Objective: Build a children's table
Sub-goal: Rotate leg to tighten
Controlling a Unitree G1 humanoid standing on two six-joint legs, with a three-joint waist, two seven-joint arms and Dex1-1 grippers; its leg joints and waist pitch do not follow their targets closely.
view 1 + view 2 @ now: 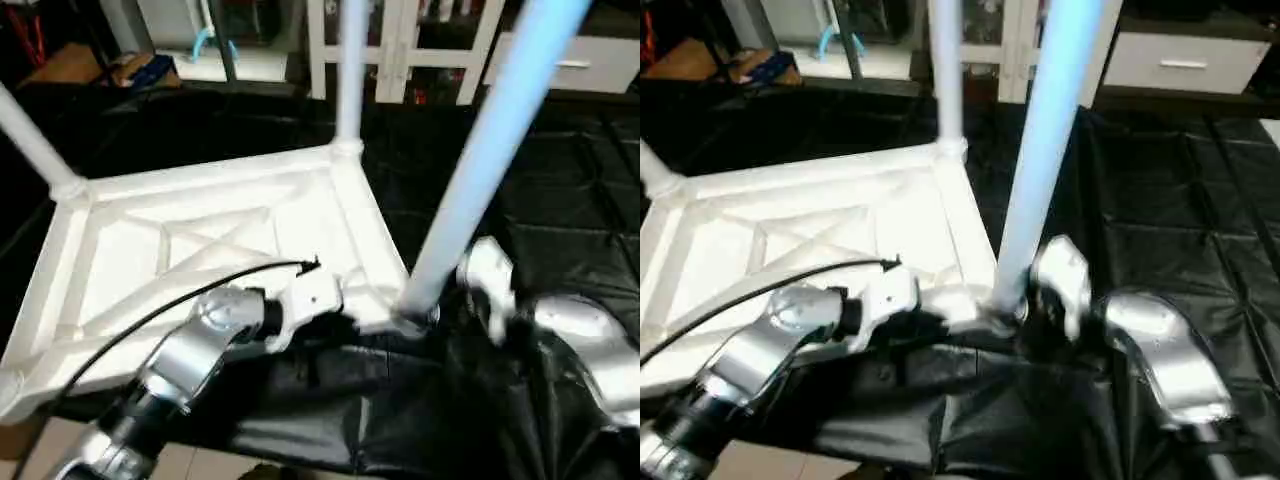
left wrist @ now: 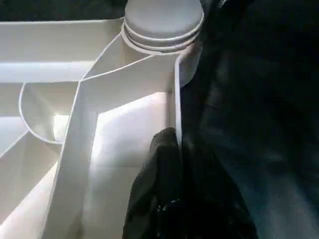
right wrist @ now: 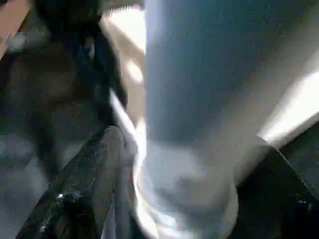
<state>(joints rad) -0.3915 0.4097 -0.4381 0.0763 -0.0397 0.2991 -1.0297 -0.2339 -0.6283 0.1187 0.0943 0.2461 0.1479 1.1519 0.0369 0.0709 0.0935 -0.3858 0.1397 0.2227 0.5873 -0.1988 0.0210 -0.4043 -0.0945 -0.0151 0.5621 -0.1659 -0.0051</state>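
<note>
Upturned tabletop (image 1: 200, 240), left hand (image 2: 179, 164) pinching its rim, right hand (image 3: 164, 199) spread around near leg (image 1: 480, 170)

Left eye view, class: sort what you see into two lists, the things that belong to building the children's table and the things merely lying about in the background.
Job in hand:
- upturned white tabletop
- near leg
- far leg
- left corner leg

Lying about:
- white shelving
- white drawer unit
- cardboard box
- black floor sheet
</note>
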